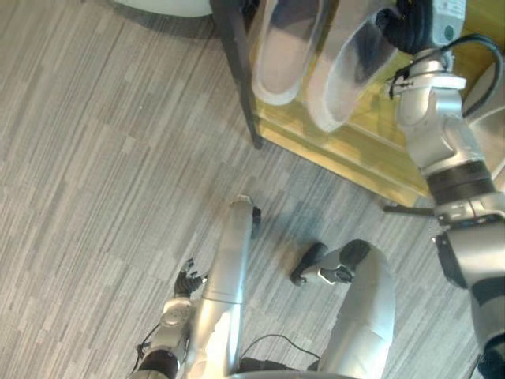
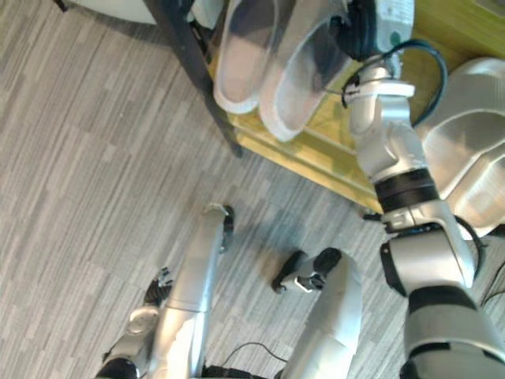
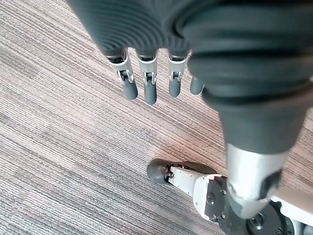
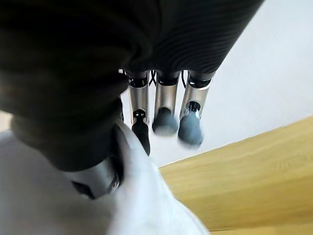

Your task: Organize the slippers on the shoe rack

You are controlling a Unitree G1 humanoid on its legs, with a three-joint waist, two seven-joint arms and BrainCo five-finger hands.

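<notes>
Two pale grey slippers lie side by side on the wooden shelf (image 1: 355,150) of the shoe rack, the left slipper (image 1: 284,55) and the right slipper (image 1: 343,79), heels towards me. My right hand (image 1: 406,28) is at the toe end of the right slipper. In the right wrist view its fingers (image 4: 164,115) and thumb pinch the slipper's white edge (image 4: 142,205). My left hand (image 1: 188,278) hangs low over the floor, fingers (image 3: 146,83) straight and holding nothing.
A dark rack post (image 1: 237,71) runs down beside the left slipper. More pale slippers (image 2: 465,150) lie to the right of my right arm. A white object (image 1: 158,6) sits at the far left on the grey striped carpet (image 1: 95,158).
</notes>
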